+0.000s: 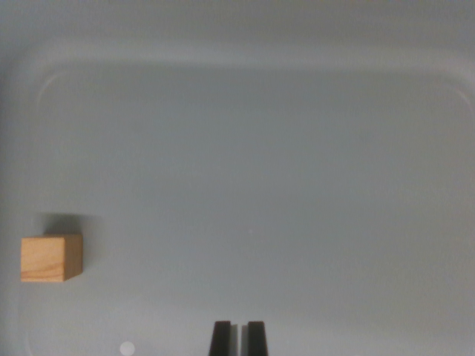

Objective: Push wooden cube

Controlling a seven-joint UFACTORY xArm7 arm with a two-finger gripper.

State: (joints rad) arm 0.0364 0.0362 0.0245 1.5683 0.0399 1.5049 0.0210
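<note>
- The small light-brown wooden cube (pixel 50 257) sat on the floor of a pale grey tray with rounded corners (pixel 252 148), near the wrist view's left edge.
- The black two-fingered gripper (pixel 238 339) stood at the bottom centre, fingers nearly together, holding nothing, well apart from the cube.

The gripper (pixel 238 337) points down, its dark jaws nearly touching.
</note>
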